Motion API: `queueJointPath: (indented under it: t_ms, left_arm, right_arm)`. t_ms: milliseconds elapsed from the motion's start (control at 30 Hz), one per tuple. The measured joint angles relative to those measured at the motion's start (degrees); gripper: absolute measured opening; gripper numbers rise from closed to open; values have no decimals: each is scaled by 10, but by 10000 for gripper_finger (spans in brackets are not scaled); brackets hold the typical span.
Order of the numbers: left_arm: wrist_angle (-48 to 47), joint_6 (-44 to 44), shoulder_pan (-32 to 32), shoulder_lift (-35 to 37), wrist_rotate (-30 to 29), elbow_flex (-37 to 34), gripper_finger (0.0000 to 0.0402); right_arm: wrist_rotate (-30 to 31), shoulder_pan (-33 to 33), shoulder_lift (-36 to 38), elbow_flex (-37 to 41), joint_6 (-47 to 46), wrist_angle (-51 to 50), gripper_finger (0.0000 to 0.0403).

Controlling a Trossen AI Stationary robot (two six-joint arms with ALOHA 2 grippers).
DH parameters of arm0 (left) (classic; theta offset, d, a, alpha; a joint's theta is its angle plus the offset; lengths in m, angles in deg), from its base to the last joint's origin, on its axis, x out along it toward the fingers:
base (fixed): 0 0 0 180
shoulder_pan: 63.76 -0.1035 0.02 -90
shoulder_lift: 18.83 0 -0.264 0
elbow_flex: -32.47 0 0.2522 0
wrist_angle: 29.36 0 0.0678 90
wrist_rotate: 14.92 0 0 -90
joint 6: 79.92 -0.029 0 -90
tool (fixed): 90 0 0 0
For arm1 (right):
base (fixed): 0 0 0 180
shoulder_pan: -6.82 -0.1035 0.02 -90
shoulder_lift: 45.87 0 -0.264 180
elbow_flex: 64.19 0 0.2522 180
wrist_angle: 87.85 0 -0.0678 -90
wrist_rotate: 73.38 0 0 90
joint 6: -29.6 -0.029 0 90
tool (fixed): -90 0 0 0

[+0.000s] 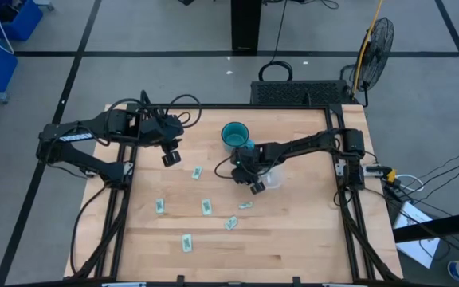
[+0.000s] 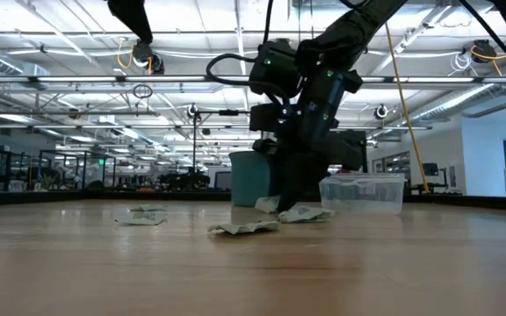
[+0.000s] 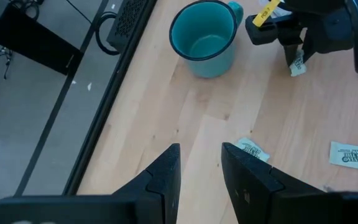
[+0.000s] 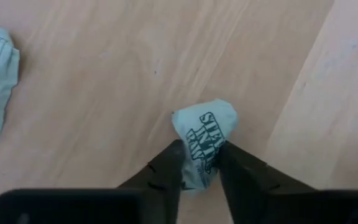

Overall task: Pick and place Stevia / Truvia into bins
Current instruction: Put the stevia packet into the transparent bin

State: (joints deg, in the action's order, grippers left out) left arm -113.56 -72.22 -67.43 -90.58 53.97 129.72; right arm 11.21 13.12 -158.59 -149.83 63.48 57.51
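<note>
Several small pale green and white Stevia packets (image 1: 206, 206) lie flat and scattered on the wooden table. My right gripper (image 1: 256, 188) is low over the table beside the clear bin (image 1: 274, 178), shut on one crumpled packet (image 4: 204, 140). The teal mug (image 1: 234, 135) stands just beyond it. My left gripper (image 1: 170, 159) hovers high over the table's left part, open with nothing between its fingers (image 3: 166, 171); a packet (image 3: 248, 150) lies on the table below it. My right gripper pinches the crumpled packet between its two fingers (image 4: 166, 165), by the packet's near part (image 4: 197, 155). The fingers slant steeply down from above. The packet's printed free end (image 4: 207, 121) sticks out past the fingertips. Whether it still touches the wood, I cannot tell.
The bin (image 2: 363, 191) and mug (image 2: 251, 178) stand close together right behind my right gripper. Loose packets (image 2: 246, 227) lie in front of it and more (image 1: 186, 242) toward the near edge. A black frame (image 1: 122, 199) runs along the table's sides.
</note>
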Motion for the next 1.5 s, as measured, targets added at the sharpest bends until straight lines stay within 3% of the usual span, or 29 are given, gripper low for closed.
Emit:
queueJointPath:
  t_ms: [200,367,700,833,1100,1233,1500]
  left_arm:
    - [0,0,0,0,0,0,122]
    - [0,0,0,0,0,0,122]
    - [-1,3,0,0,1,0,122]
    - [0,3,0,0,1,0,122]
    - [2,3,0,0,1,0,122]
    - [2,11,0,0,1,0,122]
    - [-1,17,0,0,2,0,122]
  right_arm:
    - [21,-8,15,2,-8,6,31]
    - [105,-17,72,1,-52,-9,3]
    - [207,-55,235,23,-246,-299,15]
    - [219,-62,265,90,-291,-296,30]
    - [174,-64,268,211,-260,-119,96]
    - [178,-64,269,213,-247,-110,129]
    - [245,-82,314,150,-192,-106,164]
